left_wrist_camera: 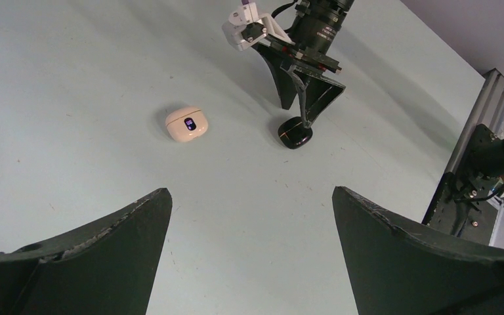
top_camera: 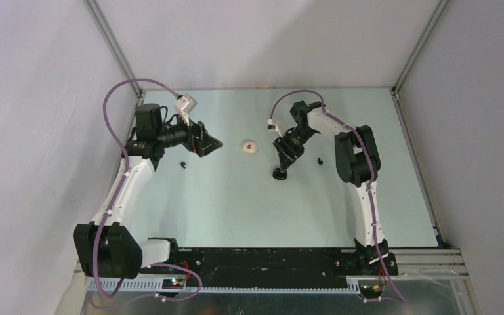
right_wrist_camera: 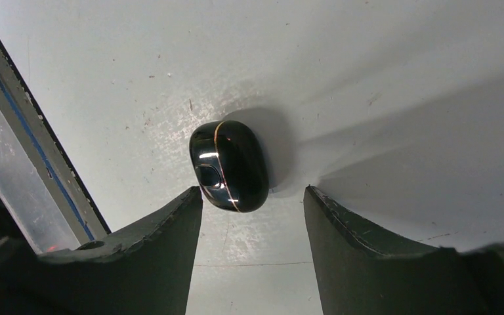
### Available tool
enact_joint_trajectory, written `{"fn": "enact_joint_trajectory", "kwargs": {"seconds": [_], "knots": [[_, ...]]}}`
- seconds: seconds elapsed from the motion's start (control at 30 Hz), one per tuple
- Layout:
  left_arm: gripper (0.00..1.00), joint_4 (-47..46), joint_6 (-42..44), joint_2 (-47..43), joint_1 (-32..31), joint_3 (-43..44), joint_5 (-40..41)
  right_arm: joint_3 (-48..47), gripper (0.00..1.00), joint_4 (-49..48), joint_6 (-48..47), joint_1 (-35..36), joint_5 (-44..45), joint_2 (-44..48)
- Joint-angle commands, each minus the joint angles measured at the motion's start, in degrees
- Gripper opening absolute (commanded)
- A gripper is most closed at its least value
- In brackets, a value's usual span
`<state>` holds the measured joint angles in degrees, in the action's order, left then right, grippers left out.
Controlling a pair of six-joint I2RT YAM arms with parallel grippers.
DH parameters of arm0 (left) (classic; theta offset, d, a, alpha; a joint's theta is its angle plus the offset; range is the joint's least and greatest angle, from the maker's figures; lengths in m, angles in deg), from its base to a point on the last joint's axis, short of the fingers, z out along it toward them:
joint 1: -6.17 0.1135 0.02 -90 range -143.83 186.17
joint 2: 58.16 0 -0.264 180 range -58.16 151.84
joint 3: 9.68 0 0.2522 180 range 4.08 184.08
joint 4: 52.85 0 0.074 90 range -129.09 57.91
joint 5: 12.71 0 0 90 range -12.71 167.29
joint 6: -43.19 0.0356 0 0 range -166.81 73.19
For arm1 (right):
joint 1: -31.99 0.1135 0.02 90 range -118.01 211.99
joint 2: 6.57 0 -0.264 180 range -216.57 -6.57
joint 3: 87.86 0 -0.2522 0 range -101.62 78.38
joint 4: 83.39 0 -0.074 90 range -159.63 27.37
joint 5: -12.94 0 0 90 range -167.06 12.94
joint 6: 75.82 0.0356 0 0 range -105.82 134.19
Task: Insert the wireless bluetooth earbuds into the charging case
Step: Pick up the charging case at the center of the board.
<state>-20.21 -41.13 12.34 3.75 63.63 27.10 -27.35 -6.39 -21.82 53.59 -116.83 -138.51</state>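
Note:
A closed glossy black charging case (right_wrist_camera: 228, 165) with a thin gold seam lies on the table at my right gripper's (right_wrist_camera: 252, 190) tips, close to the left finger. That gripper is open with the near end of the black case between its fingertips. From above the black case (top_camera: 279, 174) sits right below the right gripper (top_camera: 283, 161). A closed pale charging case (left_wrist_camera: 187, 123) with a small lit display lies left of it. My left gripper (left_wrist_camera: 251, 193) hangs wide open and holds nothing. One black earbud (top_camera: 182, 164) lies near the left gripper (top_camera: 210, 144), another black earbud (top_camera: 319, 160) right of the right gripper.
A metal frame rail (right_wrist_camera: 33, 151) runs along the table's edge in the right wrist view. Grey walls enclose the table (top_camera: 236, 210) on three sides. The pale case (top_camera: 250, 147) lies between the two grippers.

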Motion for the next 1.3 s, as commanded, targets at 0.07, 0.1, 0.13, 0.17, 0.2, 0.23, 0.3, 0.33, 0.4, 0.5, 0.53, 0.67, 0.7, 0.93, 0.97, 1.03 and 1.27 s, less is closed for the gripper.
{"fn": "enact_joint_trajectory", "kwargs": {"seconds": [0.07,0.1,0.13,0.17,0.2,0.23,0.3,0.33,0.4,0.5,0.53,0.67,0.7,0.93,0.97,1.03,1.27], "knots": [[0.99,-0.3,1.4,-0.5,-0.7,0.0,-1.1,-0.7,0.63,2.1,-0.4,1.2,2.5,-2.5],[0.99,-0.4,1.4,-0.4,-0.7,0.0,-1.1,-0.6,0.62,2.0,0.0,1.2,3.0,-2.4],[0.99,-0.3,1.4,-0.4,-0.8,0.0,-1.2,-0.3,0.61,1.6,0.3,1.4,3.3,-2.5],[0.99,-0.3,1.3,-0.4,-0.8,0.0,-1.2,-0.2,0.58,1.4,0.9,1.5,3.9,-2.6],[0.99,-0.4,1.2,-0.5,-0.9,0.0,-1.3,0.1,0.57,1.2,1.2,1.6,4.1,-2.7],[0.99,-0.5,1.2,-0.6,-0.9,0.0,-1.3,0.1,0.56,1.2,1.3,1.8,4.2,-2.7],[0.99,-0.5,1.2,-0.6,-0.9,-0.1,-1.4,0.5,0.56,0.9,1.5,2.2,4.5,-2.5],[0.99,-0.6,1.1,-0.8,-0.9,-0.1,-1.4,0.8,0.56,0.8,1.8,2.3,4.7,-2.5],[0.99,-0.6,1.1,-0.8,-1.0,-0.1,-1.5,0.8,0.54,0.7,1.9,2.5,5.4,-2.5],[0.99,-0.7,1.0,-0.8,-1.3,-0.1,-1.4,0.7,0.49,0.8,2.3,2.9,5.9,-2.9],[1.0,-0.7,1.0,-0.8,-1.4,-0.2,-1.4,0.7,0.49,0.8,2.5,3.0,5.9,-3.1],[0.99,-0.9,0.8,-0.8,-1.7,-0.2,-1.1,0.1,0.46,2.0,2.6,3.3,4.7,-3.7],[0.99,-0.9,0.8,-0.7,-1.8,-0.2,-1.0,-0.2,0.44,2.5,2.6,3.4,4.4,-4.0],[1.0,-1.4,0.6,-0.3,-2.7,-0.5,-0.6,-2.0,0.12,5.2,2.6,3.8,0.6,-5.4],[0.99,-1.6,0.4,-0.2,-2.8,-0.5,-0.4,-2.2,0.07,5.5,2.4,3.7,0.0,-5.5],[0.99,-1.9,0.1,0.0,-2.9,-0.8,-0.3,-2.3,0.02,6.0,1.8,3.2,-3.5,-5.1],[0.99,-7.3,-3.5,1.3,-3.9,-3.0,1.7,2.1,0.0,1.2,3.3,0.3,-10.3,2.5]]}}
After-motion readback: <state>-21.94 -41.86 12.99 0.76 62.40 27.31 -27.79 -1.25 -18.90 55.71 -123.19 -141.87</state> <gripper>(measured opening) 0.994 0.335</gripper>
